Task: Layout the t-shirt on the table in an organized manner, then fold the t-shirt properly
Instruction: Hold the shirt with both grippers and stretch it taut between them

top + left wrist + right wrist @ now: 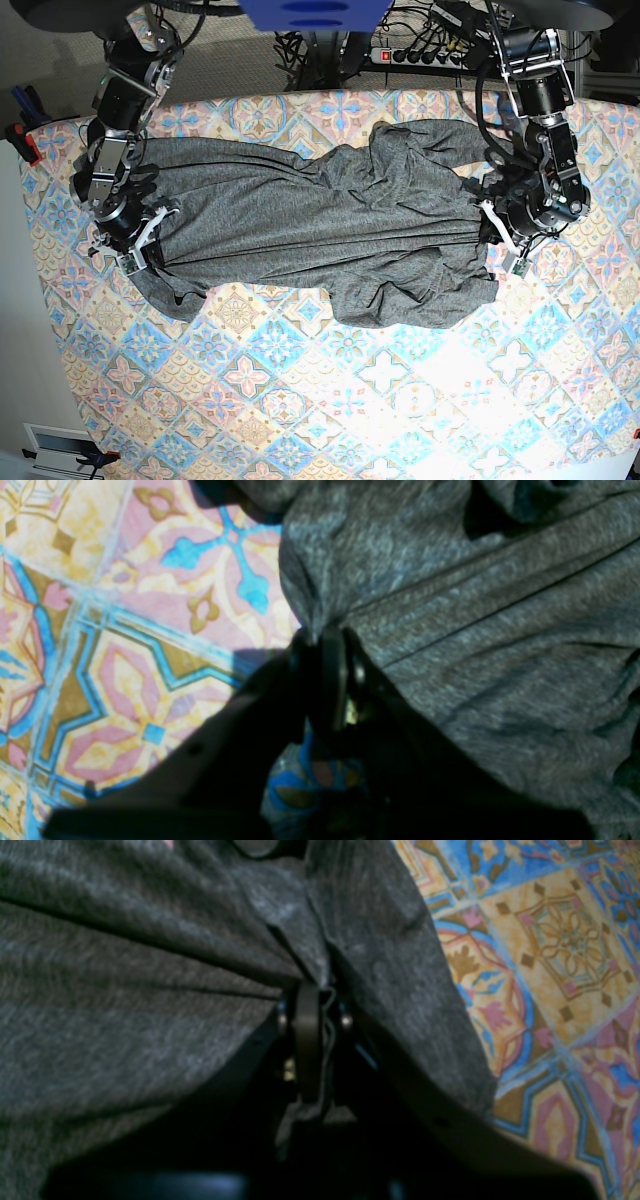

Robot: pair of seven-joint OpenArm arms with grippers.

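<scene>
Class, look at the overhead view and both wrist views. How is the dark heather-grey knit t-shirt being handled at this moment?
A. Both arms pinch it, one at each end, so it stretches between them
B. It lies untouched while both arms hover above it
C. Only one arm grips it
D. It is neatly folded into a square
A: the left gripper and the right gripper are each shut on bunched fabric of the dark heather-grey knit t-shirt, which spans between them over the pastel diamond-patterned table.

The t-shirt point(320, 225) lies stretched across the far half of the table point(400, 400), between the two arms.
</scene>
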